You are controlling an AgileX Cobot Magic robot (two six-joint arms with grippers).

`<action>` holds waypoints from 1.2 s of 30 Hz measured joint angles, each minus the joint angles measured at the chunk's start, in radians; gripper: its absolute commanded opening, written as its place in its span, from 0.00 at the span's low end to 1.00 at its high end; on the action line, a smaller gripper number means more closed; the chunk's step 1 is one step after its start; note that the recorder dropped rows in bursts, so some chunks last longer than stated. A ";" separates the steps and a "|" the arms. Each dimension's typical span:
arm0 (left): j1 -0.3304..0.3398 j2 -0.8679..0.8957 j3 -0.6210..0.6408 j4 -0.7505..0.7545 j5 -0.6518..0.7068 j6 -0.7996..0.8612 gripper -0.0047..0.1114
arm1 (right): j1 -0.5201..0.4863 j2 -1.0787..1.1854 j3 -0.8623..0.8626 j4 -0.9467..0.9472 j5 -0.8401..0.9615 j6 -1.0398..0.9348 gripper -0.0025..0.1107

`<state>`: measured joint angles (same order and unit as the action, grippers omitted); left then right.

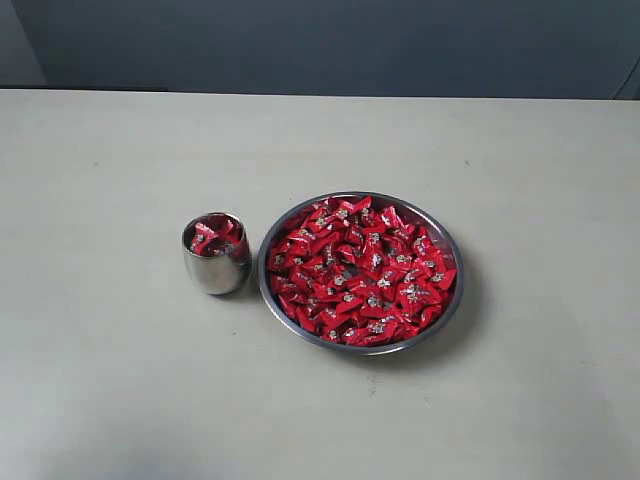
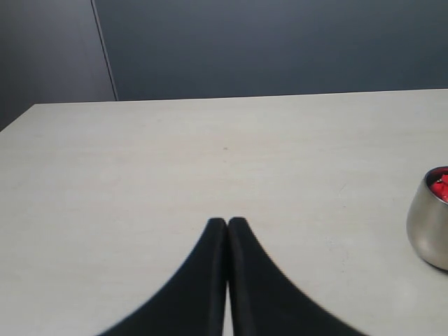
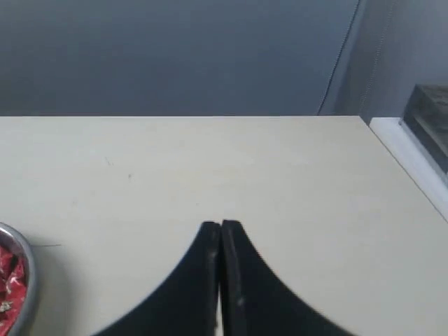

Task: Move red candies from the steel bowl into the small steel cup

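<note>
The wide steel bowl (image 1: 446,305) sits right of the table's middle, heaped with red candies (image 1: 360,270). Just left of it, almost touching, stands the small steel cup (image 1: 216,270) holding a few red candies (image 1: 214,237). Neither arm shows in the exterior view. In the left wrist view my left gripper (image 2: 227,221) is shut and empty over bare table, with the cup (image 2: 428,227) off to one side. My right gripper (image 3: 220,224) is also shut and empty in the right wrist view, the bowl's rim (image 3: 25,280) and some candies (image 3: 7,283) at the frame's edge.
The pale table (image 1: 120,400) ends at a dark wall (image 1: 320,40) at the back. In the right wrist view a table edge (image 3: 402,157) and a dark object (image 3: 430,119) beyond it show.
</note>
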<state>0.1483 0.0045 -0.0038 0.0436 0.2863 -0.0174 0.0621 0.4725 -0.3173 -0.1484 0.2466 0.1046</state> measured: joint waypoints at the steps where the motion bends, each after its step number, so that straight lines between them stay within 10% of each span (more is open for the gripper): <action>1: 0.000 0.000 0.000 0.000 0.000 0.000 0.04 | -0.011 -0.030 0.029 0.000 -0.004 0.000 0.02; 36: 0.000 0.000 0.000 0.000 0.000 0.000 0.04 | -0.056 -0.367 0.316 0.046 0.030 0.000 0.02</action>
<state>0.1483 0.0045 -0.0038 0.0436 0.2863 -0.0174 0.0064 0.1057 -0.0016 -0.1026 0.2769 0.1046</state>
